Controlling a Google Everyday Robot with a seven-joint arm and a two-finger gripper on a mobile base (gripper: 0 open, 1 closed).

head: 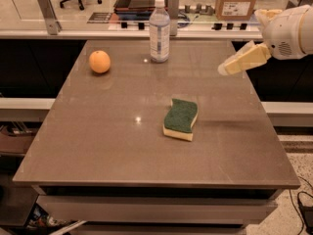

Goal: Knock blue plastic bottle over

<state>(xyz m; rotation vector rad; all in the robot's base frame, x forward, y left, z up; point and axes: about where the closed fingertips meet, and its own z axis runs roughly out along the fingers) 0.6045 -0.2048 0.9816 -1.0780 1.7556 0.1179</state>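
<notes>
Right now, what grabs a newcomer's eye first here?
The bottle standing upright at the far edge of the table, and the gripper hovering over the right side, apart from it. Then the orange at far left and the green sponge lying near the middle.

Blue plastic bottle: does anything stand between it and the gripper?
Nothing visible does. The gripper hovers above the right edge of the table; the blue plastic bottle stands upright at the far edge. The sponge lies nearer the camera and the orange sits beyond the bottle, both off that line.
</notes>
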